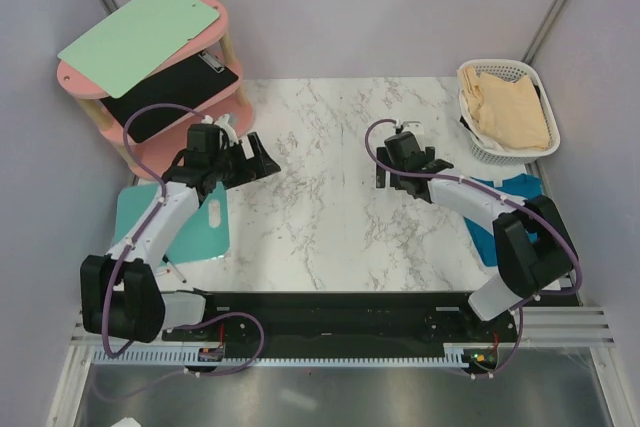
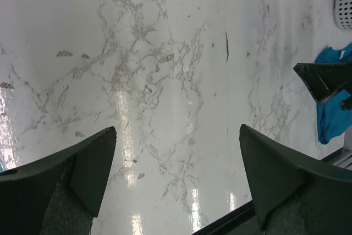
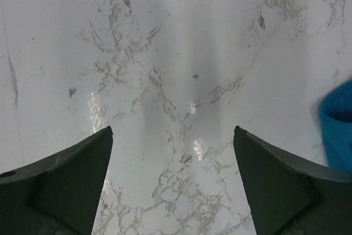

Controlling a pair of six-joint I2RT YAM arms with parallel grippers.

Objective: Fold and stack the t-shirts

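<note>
The pale yellow t-shirt point(image 1: 510, 107) lies crumpled in the white basket point(image 1: 474, 150) at the far right. The teal-blue t-shirt point(image 1: 512, 190) lies on the table's right edge, partly under my right arm; it also shows in the left wrist view point(image 2: 331, 122) and the right wrist view point(image 3: 339, 130). The white flower-print shirt is out of view. My left gripper point(image 1: 268, 160) is open and empty over bare marble point(image 2: 177, 129). My right gripper point(image 1: 381, 175) is open and empty over bare marble point(image 3: 173, 129), left of the teal-blue shirt.
A turquoise board with a handle hole point(image 1: 195, 225) lies under my left arm. A pink three-tier shelf point(image 1: 225, 22) at the far left holds a pale green board point(image 1: 140, 35) and a black clipboard point(image 1: 170, 97). The marble table point(image 1: 320, 217) spans the middle.
</note>
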